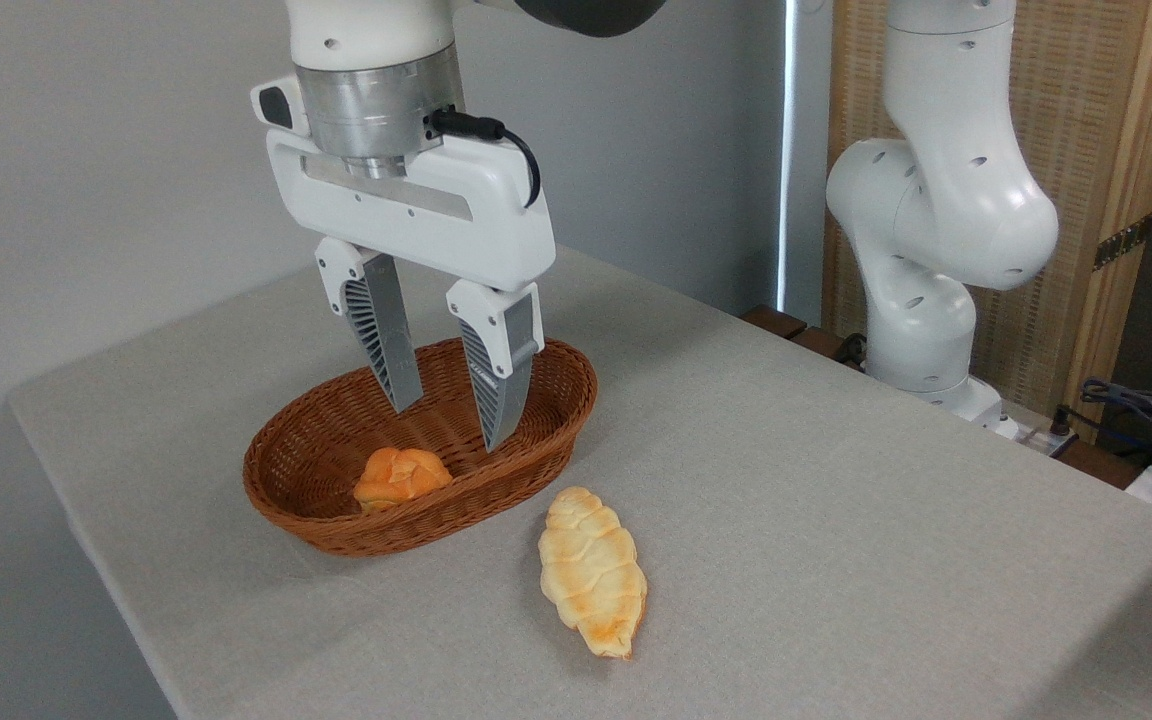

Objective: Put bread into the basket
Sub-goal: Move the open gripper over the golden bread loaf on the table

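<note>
Bread [592,570] laid on tabletop [836,520] beside basket [536,455], orange bun [401,476] held within basket, gripper [451,425] suspended above, jaws parted, nothing gripped.

A table [836,480] covered with a grey cloth fills most of the view; behind it stands a plain grey wall [86,150]; a narrow bright vertical strip of light [788,150] shows at the wall's right edge; further right is a woven panel in a wooden frame [1086,150]; some dark cables [1136,410] lie at the far right.
</note>
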Tool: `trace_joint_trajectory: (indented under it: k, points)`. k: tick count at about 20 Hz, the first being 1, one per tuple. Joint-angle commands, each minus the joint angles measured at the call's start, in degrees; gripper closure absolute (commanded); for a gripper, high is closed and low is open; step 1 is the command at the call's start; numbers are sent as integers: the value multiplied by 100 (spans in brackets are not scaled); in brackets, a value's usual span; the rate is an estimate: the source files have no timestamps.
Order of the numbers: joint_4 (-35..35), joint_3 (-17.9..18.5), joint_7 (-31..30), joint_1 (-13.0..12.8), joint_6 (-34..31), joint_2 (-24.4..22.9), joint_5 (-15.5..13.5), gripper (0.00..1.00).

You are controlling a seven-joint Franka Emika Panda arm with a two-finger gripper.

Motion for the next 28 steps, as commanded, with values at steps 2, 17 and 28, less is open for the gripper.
trace_joint_trajectory:
  k: [2,17,28]
  points:
    - [10,88,123,-7,-108,75,36,0]
    - [-1728,220,-1335,116,779,-715,36,0]
    - [-2969,282,-2690,46,1745,-944,36,0]
